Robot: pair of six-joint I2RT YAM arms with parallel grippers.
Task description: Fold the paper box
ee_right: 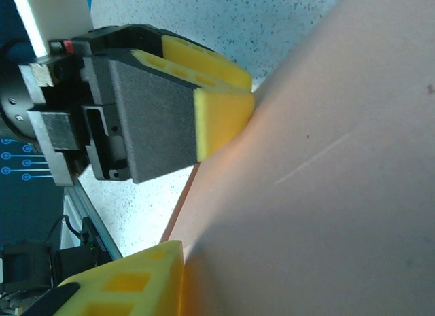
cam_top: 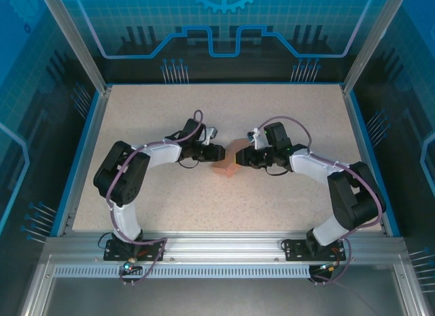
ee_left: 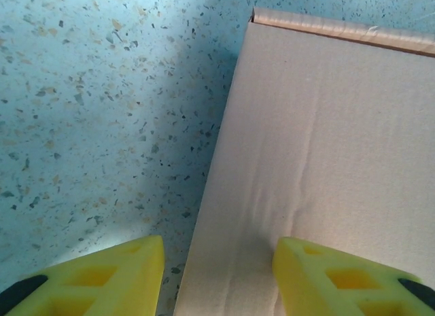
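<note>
The salmon-pink paper box sits mid-table as a small folded shape between both grippers. My left gripper meets it from the left and stands open. In the left wrist view, one yellow finger rests on a flat box panel and the other finger hangs over bare table. My right gripper holds the box from the right. In the right wrist view, its lower finger presses the box wall; the other finger is hidden behind the cardboard. The left gripper's pad touches the same wall.
The speckled tabletop is bounded by a blue raised rim and metal frame posts. Both arm bases stand at the near edge.
</note>
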